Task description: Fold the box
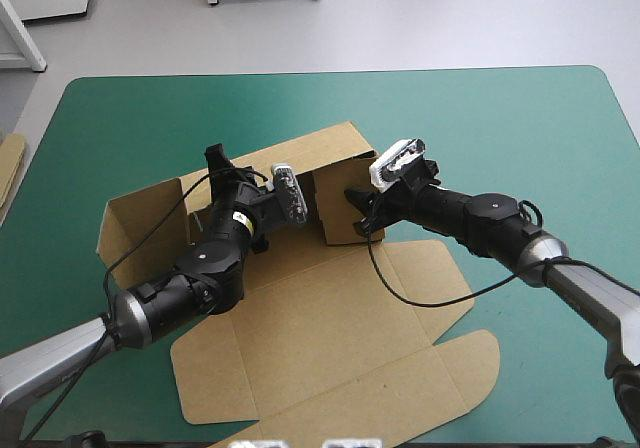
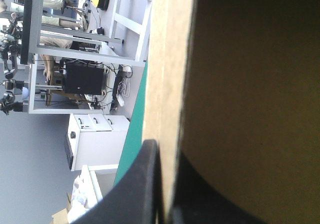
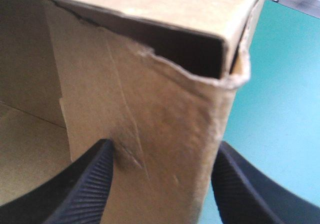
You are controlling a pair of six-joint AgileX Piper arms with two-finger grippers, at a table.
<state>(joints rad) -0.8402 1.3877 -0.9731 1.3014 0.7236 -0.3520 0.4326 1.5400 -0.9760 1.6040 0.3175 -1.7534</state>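
The brown box (image 1: 320,318) lies mid-table with its back wall and both side walls raised and its lid flat toward the near edge. My left gripper (image 1: 225,173) is at the back wall. In the left wrist view its black fingers (image 2: 147,184) pinch the wall's top edge (image 2: 167,59), one on each face, so my left gripper (image 2: 164,151) is shut on the box. My right gripper (image 1: 362,208) is at the right side wall. In the right wrist view my right gripper (image 3: 160,156) stands open, astride that wall's creased end panel (image 3: 150,99).
More brown board (image 1: 8,168) shows at the table's left edge. Teal-green cover (image 1: 520,128) lies bare to the right of the box and behind it. The lid's tab flaps (image 1: 470,358) reach toward the near right.
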